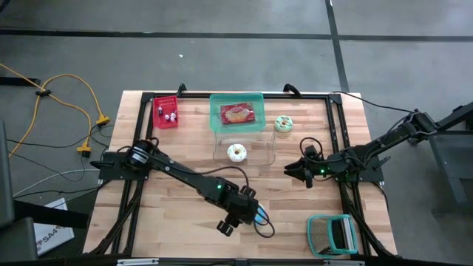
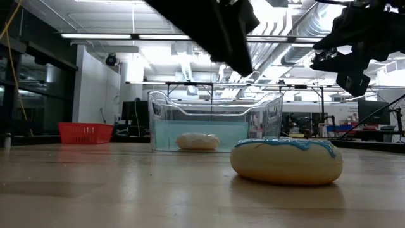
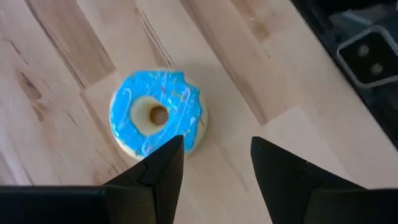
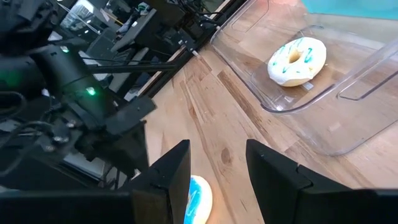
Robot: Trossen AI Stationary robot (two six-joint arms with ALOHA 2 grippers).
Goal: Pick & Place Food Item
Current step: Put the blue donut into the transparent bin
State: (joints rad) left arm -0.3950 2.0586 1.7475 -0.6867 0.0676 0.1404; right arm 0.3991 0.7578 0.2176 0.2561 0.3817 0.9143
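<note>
Nearest the low cam: a blue-iced donut (image 2: pixel 286 161) lying flat on the wooden table (image 1: pixel 185 222), close to its front edge, a bit right of centre. It's round, so no long axis to line up with. The left gripper (image 1: pixel 242 212) hangs just above it, slightly off to one side; in the left wrist view the donut (image 3: pixel 157 112) sits ahead of one finger (image 3: pixel 163 171) rather than centred in the gap. Fingers part-spread, holding nothing, not touching the icing. The right gripper (image 1: pixel 299 171) waits well apart, nearer the table's right edge, also part-spread and empty. So the left arm is clearly nearer. Behind, toward the back edge, a clear plastic bin (image 1: pixel 244 144) already holds a white donut (image 1: pixel 236 153)
</note>
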